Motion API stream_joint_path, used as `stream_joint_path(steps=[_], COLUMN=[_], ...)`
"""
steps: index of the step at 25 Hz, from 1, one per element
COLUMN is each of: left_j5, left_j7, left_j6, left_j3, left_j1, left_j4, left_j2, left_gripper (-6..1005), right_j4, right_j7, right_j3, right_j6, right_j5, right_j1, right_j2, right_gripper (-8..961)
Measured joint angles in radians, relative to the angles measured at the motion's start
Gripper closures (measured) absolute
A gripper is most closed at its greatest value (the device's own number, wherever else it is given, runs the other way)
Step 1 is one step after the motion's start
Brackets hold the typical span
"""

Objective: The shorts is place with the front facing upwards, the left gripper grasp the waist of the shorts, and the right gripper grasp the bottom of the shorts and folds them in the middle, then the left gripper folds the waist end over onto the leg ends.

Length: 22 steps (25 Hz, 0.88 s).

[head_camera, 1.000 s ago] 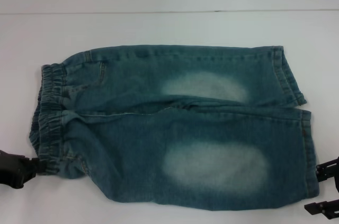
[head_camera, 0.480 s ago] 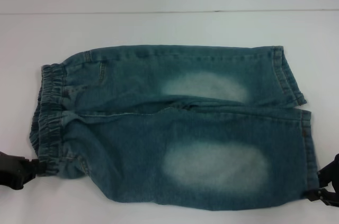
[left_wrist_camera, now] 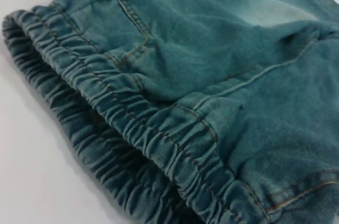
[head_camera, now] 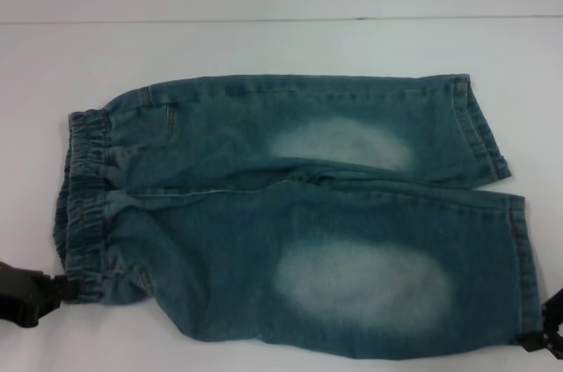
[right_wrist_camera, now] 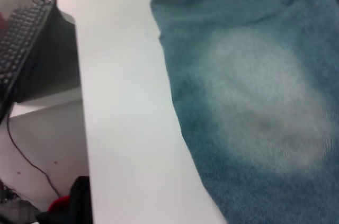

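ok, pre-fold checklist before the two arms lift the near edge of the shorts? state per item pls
1. Shorts lying flat, spread out, both legs side by side: ok.
2. Left gripper at the near corner of the waist of the shorts: ok, touching the band's corner.
3. Left grip actually closed on the band: ok, though its wrist view shows only the puckered elastic, no fingers.
4. Right gripper at the bottom of the shorts, near leg's corner: ok, at the hem's edge.
5. Right grip closed on the hem: cannot tell, mostly out of view.
6. Far leg's hem lying flat on the table: ok.
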<state>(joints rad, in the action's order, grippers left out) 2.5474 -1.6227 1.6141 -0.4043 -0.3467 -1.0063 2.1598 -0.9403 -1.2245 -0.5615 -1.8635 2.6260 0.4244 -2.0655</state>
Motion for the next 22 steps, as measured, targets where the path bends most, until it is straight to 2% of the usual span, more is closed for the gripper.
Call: stream_joint_path(steps=[4,8,10,17,22], left_j5=[-0.003,-0.029,-0.046,-0.131,-0.178], left_j7=[0.013,0.024,0.024,0.007,-0.022], left_j6=[0.058,0.1,0.112,0.119,0.109], left_j3=[0.004,0.047,0.074,0.106,0.118], left_j1=[0.026,0.041,0.04,0.03,0.014], left_j4=[-0.039,-0.071,-0.072,-0.073,-0.074], left_j2=[0.001,0.001,-0.002,-0.008,-0.015], left_gripper=[939,939,939,938,937], right_j4=[-0.031,-0.079,-0.085,-0.087,-0.092], right_j7=[0.03,0.055,0.067,0.079,0.083], right_j3=[0.022,0.096,0.14,0.189,0.212], right_j6=[-0.053,-0.091,-0.087,-0.078,-0.053], right_j5=[-0.005,-0.014,-0.024,-0.087,-0.202], right_j1=[-0.031,-0.054,-0.056,-0.048,-0.044], right_j2=[0.002,0.001,0.003,0.007,0.019], right_gripper=[904,910,911,910,910])
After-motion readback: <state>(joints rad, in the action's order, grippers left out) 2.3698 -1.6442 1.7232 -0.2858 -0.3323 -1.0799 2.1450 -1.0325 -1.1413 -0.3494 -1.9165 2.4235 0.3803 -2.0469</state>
